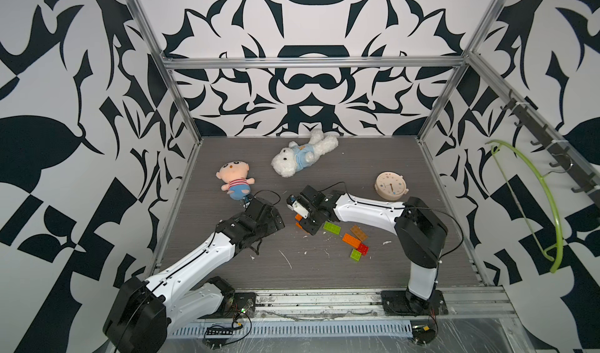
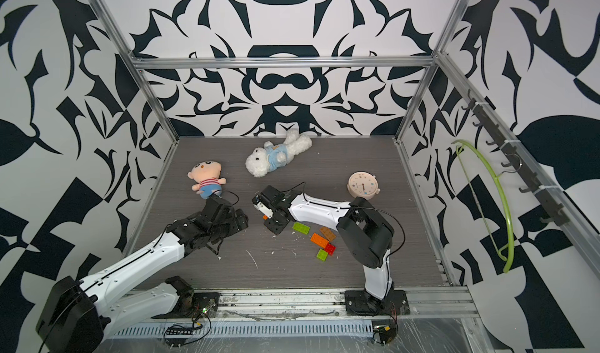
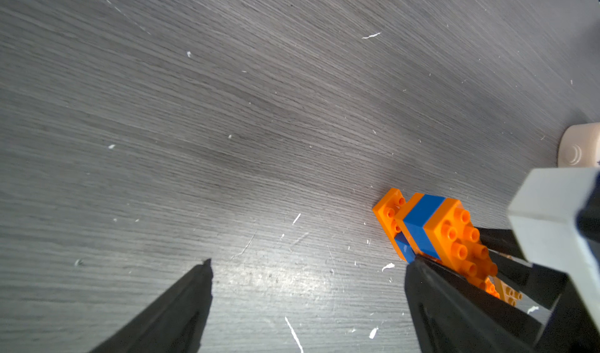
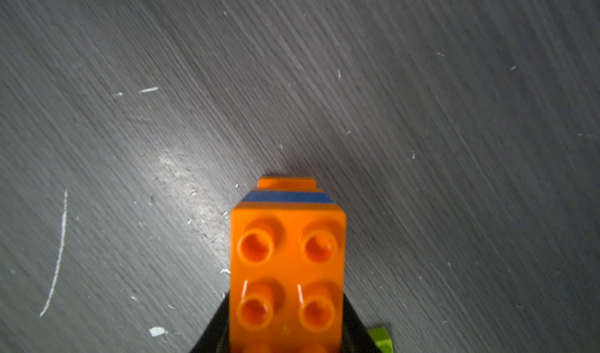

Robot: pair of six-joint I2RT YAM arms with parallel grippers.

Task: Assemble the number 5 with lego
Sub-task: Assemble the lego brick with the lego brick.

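1. The right gripper [image 4: 285, 322] is closing nearly all the way on a stack of lego [image 4: 287, 254]. Its two black fingers [image 4: 214, 328] are pressing against the stack's opposite sides.
2. The stack is showing orange bricks with a blue layer between them, and its top studs are facing the right wrist camera. It is sitting low over the grey table [image 1: 324, 270], but the views are not showing whether it is touching.
3. The left gripper [image 3: 308, 270] is standing wide open and gripping nothing. One of its fingers [image 3: 422, 289] is lying just beside the stack [image 3: 431, 228]; contact cannot be told.
4. In a top view, only small orange parts of the stack [image 1: 298, 217] are showing under the right gripper [image 1: 303, 223], near the table's middle.
5. Loose lego are lying on the right arm's side of the stack: a green brick [image 1: 331, 228] nearest, then a tan brick [image 1: 358, 232], an orange brick [image 1: 351, 239], a red brick [image 1: 362, 248] and a second green brick [image 1: 356, 255].
6. A doll [image 1: 234, 179], a white plush bear [image 1: 300, 156] and a round clock [image 1: 391, 186] are lying farther back, well apart from the bricks.
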